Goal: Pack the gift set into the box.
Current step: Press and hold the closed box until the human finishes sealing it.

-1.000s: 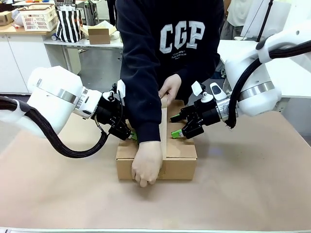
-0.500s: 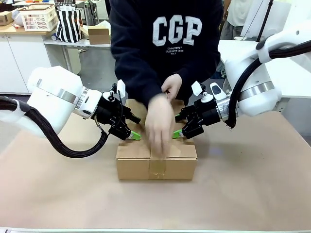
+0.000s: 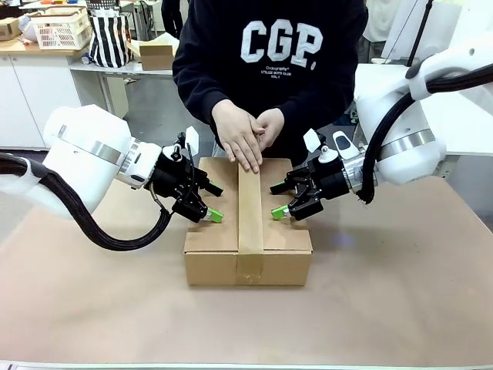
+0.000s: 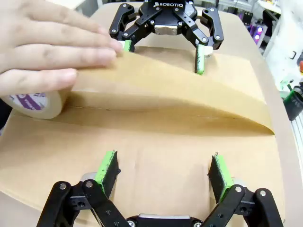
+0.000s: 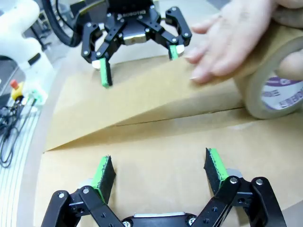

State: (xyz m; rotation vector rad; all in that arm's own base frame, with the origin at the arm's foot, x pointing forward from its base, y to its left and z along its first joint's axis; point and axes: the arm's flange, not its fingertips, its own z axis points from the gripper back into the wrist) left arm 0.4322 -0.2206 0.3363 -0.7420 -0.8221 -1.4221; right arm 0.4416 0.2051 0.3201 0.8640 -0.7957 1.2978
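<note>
Fingers of my left gripper (image 3: 208, 202) stand wide apart with nothing between them, the green pads resting on or just above the left top flap of the box (image 3: 248, 231); from the frames I cannot tell contact from a small gap. Fingers of my right gripper (image 3: 280, 200) are likewise spread wide and empty, set at the right top flap, facing the left gripper across the seam. The box sits closed on the brown paper-covered surface (image 3: 400, 293), midway between the two arms. A strip of tan tape (image 3: 249, 220) runs along the centre seam from the far edge, over the top and down the near face. In the left wrist view the tape lifts off the cardboard in a shallow arch toward the roll (image 4: 35, 101). The person's hands (image 3: 248, 137) are at the far end of the box, one lying flat on the tape, the other behind it.
</note>
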